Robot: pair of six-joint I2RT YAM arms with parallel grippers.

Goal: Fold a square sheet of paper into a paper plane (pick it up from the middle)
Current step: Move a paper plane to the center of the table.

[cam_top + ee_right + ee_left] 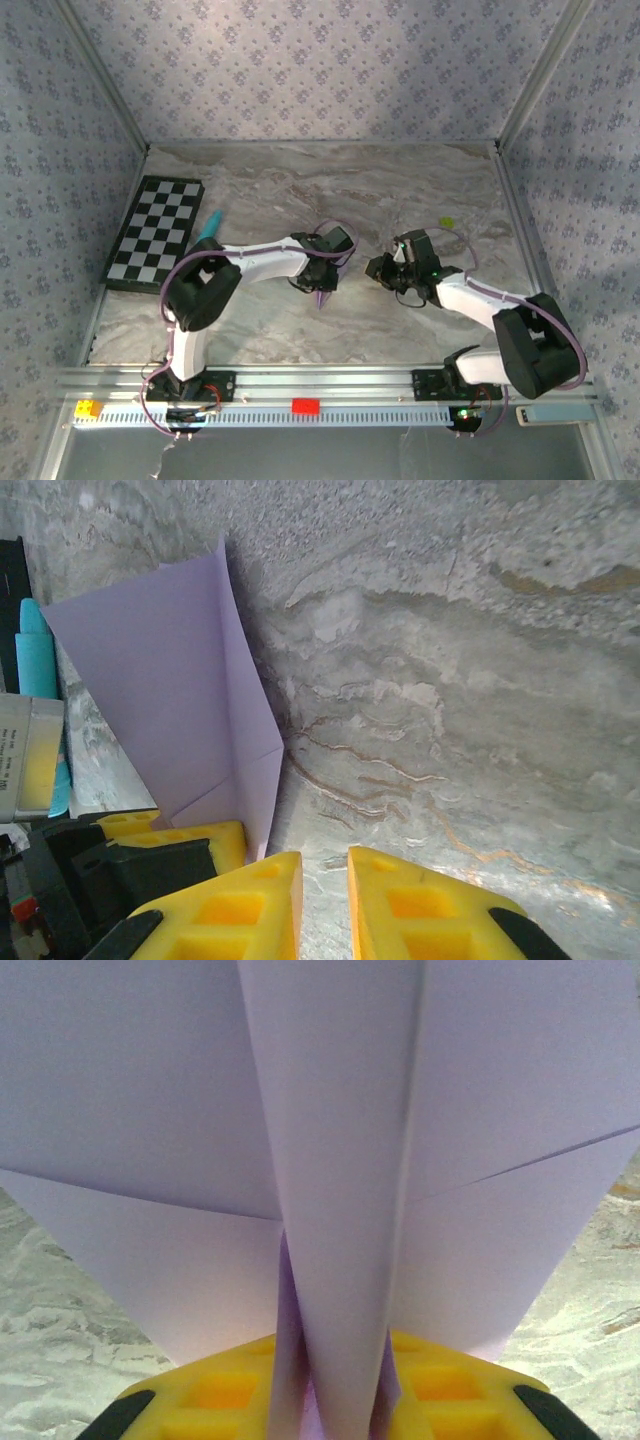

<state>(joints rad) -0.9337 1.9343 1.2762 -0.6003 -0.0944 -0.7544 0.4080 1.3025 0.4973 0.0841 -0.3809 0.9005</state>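
The left gripper (335, 1365) pinched the paper plane (330, 1160) by its centre fold. That fold ran down between the two yellow fingers (215, 1390), and a lilac wing spread flat on either side above them. From above, the left gripper (326, 262) sat near the middle of the marble table (260, 330), with a pointed tip of the paper plane (322, 297) showing just below it.

The right gripper (384, 270) was just beside it, on its right. In the right wrist view the right gripper (325, 865) had its yellow fingers drawn close, with a narrow gap between them and nothing in it; bare marble showed through. The paper plane (170, 690) rose to its left, creased lengthwise.

A black-and-white checkerboard (155, 232) lay at the table's left edge, with a teal pen (208, 226) just beside its far right corner.
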